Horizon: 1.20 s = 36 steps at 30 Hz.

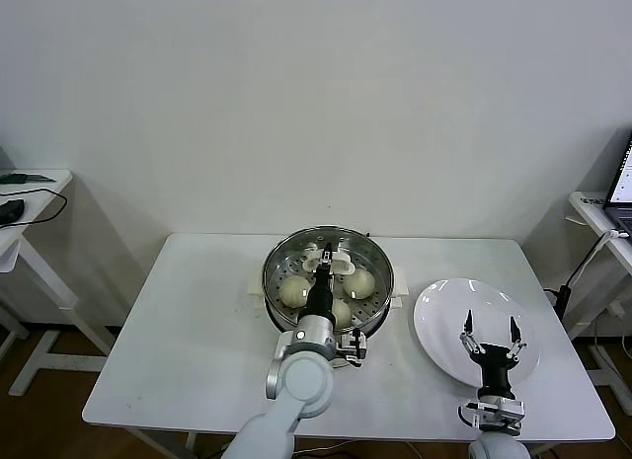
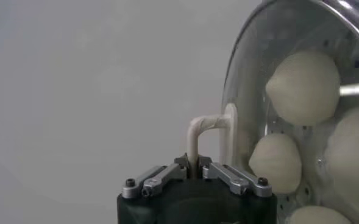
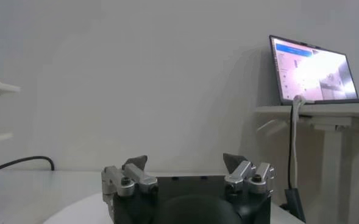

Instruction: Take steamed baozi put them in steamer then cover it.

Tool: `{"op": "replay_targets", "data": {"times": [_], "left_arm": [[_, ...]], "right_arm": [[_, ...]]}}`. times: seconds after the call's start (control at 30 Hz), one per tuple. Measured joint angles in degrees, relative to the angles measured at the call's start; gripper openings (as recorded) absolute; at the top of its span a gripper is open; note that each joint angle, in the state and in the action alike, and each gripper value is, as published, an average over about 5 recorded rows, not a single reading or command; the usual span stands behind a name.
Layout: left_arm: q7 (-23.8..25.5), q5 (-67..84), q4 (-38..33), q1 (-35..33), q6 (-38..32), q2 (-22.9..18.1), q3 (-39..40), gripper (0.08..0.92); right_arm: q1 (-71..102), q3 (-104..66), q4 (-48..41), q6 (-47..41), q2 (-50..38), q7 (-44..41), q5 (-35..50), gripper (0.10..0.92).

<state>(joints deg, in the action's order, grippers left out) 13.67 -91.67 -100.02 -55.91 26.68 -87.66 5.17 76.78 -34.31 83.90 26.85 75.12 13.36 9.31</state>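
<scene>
Fingers of left gripper [image 2: 194, 163] pinched lid [image 2: 252, 85] handle, lid over steamer [image 1: 328, 274], baozi [image 1: 293, 290] beneath fingertips. Right gripper [image 1: 491, 333] spread wide above plate [image 1: 439, 306]. Loading judged done; release left.
</scene>
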Motion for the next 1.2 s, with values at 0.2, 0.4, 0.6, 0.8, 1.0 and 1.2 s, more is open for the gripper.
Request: {"op": "replay_targets", "data": {"times": [0.2, 0.4, 0.6, 0.8, 1.0, 1.2], "left_arm": [[0.1, -0.1, 0.4, 0.1, -0.2, -0.2, -0.1, 0.191], [0.3, -0.1, 0.3, -0.1, -0.3, -0.6, -0.2, 0.274], [0.5, 0.0, -0.3, -0.3, -0.1, -0.6, -0.2, 0.447], [0.5, 1.3, -2.0, -0.8, 0.3, 0.1, 0.1, 0.613], [1.2, 3.4, -4.4, -1.8, 0.9, 1.3, 0.8, 0.679], [1.7, 5.6, -8.0, -3.7, 1.1, 3.1, 0.7, 0.772]], "right_arm": [[0.0, 0.0, 0.0, 0.1, -0.1, -0.1, 0.0, 0.823], [0.0, 0.1, 0.0, 0.2, -0.1, -0.1, -0.2, 0.823], [0.1, 0.4, 0.0, 0.2, 0.0, -0.2, -0.4, 0.823], [0.1, 0.4, 0.1, 0.2, 0.0, -0.2, -0.4, 0.823], [0.0, 0.6, 0.6, -0.1, 0.2, -0.1, -0.4, 0.823], [0.1, 0.6, 1.3, -0.5, 0.1, -0.1, -0.5, 0.823]]}}
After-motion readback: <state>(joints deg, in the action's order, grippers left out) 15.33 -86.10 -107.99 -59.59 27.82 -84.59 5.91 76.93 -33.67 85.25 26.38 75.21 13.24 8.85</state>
